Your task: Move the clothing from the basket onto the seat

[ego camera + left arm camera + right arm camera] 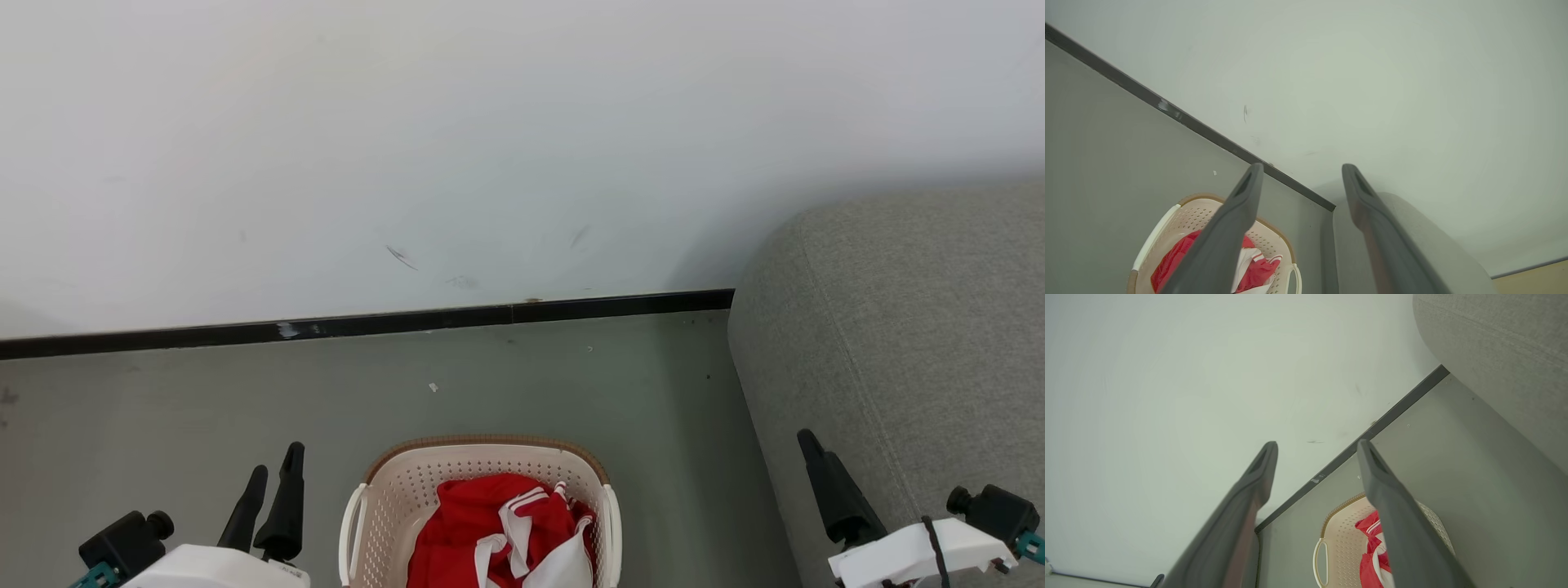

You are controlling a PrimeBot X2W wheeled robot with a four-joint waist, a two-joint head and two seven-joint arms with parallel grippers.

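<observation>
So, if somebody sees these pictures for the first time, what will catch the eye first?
The red clothing with white bands stands out most, heaped in the cream basket on the grey floor, bottom middle of the head view. Next comes the big grey seat at the right. The left gripper and right gripper flank the basket, open and empty.

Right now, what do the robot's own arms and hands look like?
The left hand and right hand each have two long, tapering dark grey fingers, slotted near the tip. Behind them sits a glossy white wrist shell carrying a black knobbed block with a teal fitting. A thin black cable loops over the right shell.
</observation>
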